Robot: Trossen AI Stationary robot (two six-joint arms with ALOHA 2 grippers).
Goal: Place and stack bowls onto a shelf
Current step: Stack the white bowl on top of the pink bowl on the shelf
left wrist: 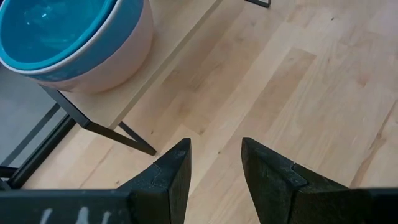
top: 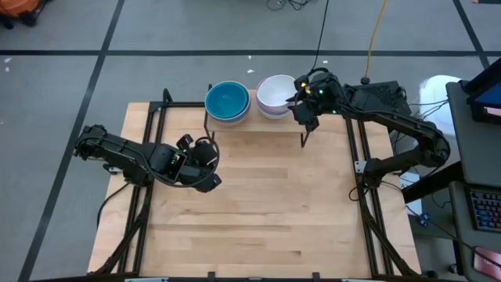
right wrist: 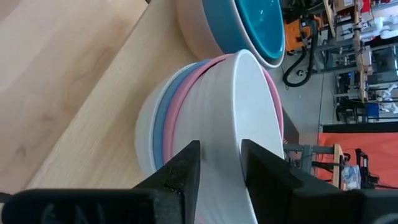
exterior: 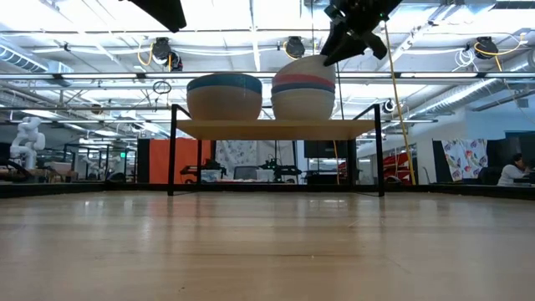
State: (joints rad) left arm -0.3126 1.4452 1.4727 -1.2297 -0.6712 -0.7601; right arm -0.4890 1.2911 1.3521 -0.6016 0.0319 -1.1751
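Observation:
The shelf (top: 258,125) stands at the table's far edge and carries two stacks of bowls. The left stack (top: 227,102) has a teal bowl on top. The right stack (top: 275,98) shows a pale bowl, a blue and a pink one, with a white bowl (right wrist: 217,106) sitting tilted on top. My right gripper (top: 300,104) is at this stack's right side, part open around the white bowl's rim. My left gripper (top: 210,153) hangs open above the bare table just near of the shelf, its fingers (left wrist: 216,155) holding nothing. My right gripper (right wrist: 221,155) has the white bowl's rim between its open fingers on the stack's right side, one finger outside the wall and one inside. It comes from above and the right, slanting down. The bowl sits tilted in the pink bowl (right wrist: 180,93), the side between my fingers raised (exterior: 322,63).
The shelf's thin black legs (exterior: 171,150) stand on the tabletop, and one shows close to my left gripper (left wrist: 93,124). Broad bare wood lies near of the shelf (top: 258,211). A desk with a keyboard stands beyond the table's right edge (top: 481,204).

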